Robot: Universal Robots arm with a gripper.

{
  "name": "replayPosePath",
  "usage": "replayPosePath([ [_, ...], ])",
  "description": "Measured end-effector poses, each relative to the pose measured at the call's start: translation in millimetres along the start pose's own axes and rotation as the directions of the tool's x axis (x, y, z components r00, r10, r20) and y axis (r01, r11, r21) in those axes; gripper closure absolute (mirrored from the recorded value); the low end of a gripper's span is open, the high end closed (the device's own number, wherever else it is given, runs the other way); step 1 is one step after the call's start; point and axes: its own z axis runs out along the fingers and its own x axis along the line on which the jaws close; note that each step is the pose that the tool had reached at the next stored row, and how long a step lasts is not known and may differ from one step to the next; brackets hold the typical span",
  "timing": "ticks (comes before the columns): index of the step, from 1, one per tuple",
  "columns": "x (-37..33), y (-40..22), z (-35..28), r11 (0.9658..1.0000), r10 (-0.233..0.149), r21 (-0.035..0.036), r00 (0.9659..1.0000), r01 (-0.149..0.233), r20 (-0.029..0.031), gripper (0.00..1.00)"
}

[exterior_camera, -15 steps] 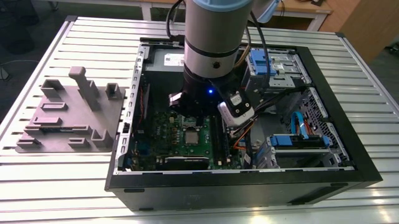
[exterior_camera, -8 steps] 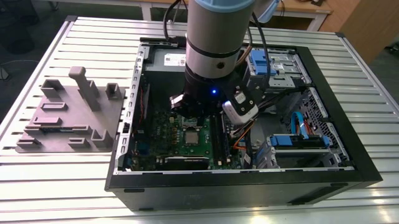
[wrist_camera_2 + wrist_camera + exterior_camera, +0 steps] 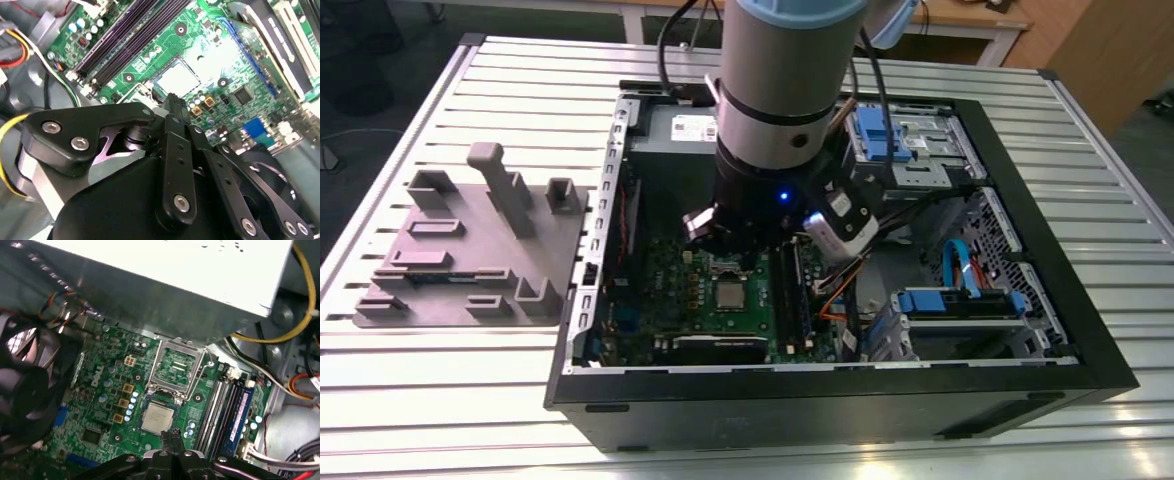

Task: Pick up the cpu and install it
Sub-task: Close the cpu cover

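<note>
Open computer case [image 3: 1067, 340] lying on slatted metal surface [image 3: 494, 400]; grey moulded fixture tray [image 3: 467, 255] resting towards the exterior view's left. Arm [image 3: 781, 110] reaching down into case, tool [image 3: 175, 436] poised just above green motherboard [image 3: 687, 295]. Cpu [image 3: 157, 418] seated flat in socket on motherboard, silver top facing up, retention frame [image 3: 177, 367] hinged open beside it. Fingers [image 3: 172, 107] drawn together to a narrow point, nothing gripped between them, tips just beside cpu edge in both wrist views; contact not determinable. Memory slots [image 3: 225, 410] running alongside socket. Black fan [image 3: 22, 375] at motherboard's far edge. Blue drive brackets [image 3: 954, 300] towards the exterior view's right.
</note>
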Motion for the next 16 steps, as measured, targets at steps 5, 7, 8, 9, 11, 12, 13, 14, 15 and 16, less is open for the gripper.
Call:
replayPosePath([
  [5, 0.0, -0.1, 0.8, 0.9960, -0.089, -0.0004, 0.9960, 0.089, -0.0043, 0.90],
  [7, 0.0, -0.1, 0.9, 0.9931, -0.117, -0.0006, 0.9931, 0.117, -0.0057, 0.90],
  [8, 0.0, -0.1, 0.9, 0.9922, -0.125, -0.0007, 0.9922, 0.125, -0.0060, 0.90],
  [9, 0.0, -0.1, 0.9, 0.9916, -0.129, -0.0008, 0.9916, 0.129, -0.0062, 0.90],
  [11, 0.0, -0.1, 0.9, 0.9914, -0.131, -0.0008, 0.9913, 0.131, -0.0063, 0.90],
  [12, 0.0, -0.1, 0.9, 0.9913, -0.131, -0.0009, 0.9913, 0.131, -0.0063, 0.90],
  [13, 0.0, -0.1, 0.9, 0.9913, -0.131, -0.0008, 0.9913, 0.131, -0.0064, 0.90],
  [14, 0.0, -0.1, 0.9, 0.9913, -0.131, -0.0009, 0.9913, 0.131, -0.0063, 0.90],
  [15, 0.0, -0.1, 0.9, 0.9913, -0.132, -0.0008, 0.9913, 0.132, -0.0063, 0.90],
  [16, 0.0, -0.1, 1.0, 0.9913, -0.131, -0.0009, 0.9913, 0.131, -0.0063, 0.90],
])
